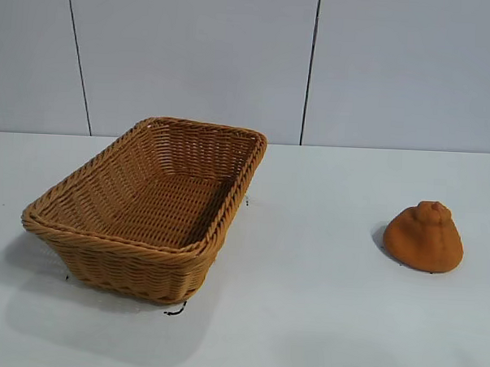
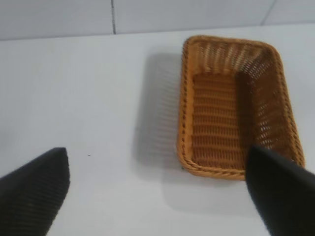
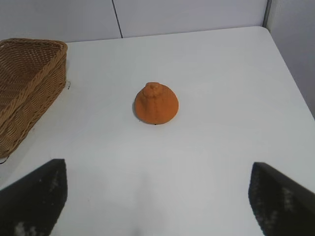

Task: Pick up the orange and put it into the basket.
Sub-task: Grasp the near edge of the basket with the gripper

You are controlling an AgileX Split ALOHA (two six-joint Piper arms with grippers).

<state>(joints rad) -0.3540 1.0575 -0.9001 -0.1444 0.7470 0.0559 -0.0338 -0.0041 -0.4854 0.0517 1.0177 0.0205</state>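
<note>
Both my grippers point(image 3: 157, 196) point(image 2: 157, 191) gaping wide, holding nothing; orange point(image 3: 156, 103) sitting well right of basket point(image 1: 227, 223). Am judging approach pending: reaching, closing on orange.

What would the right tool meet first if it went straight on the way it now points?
Probably the orange: it sits ahead of the open right tool, centred between its fingers, with only bare table between. Depth is unclear, so the tool might touch the table just short of it.
</note>
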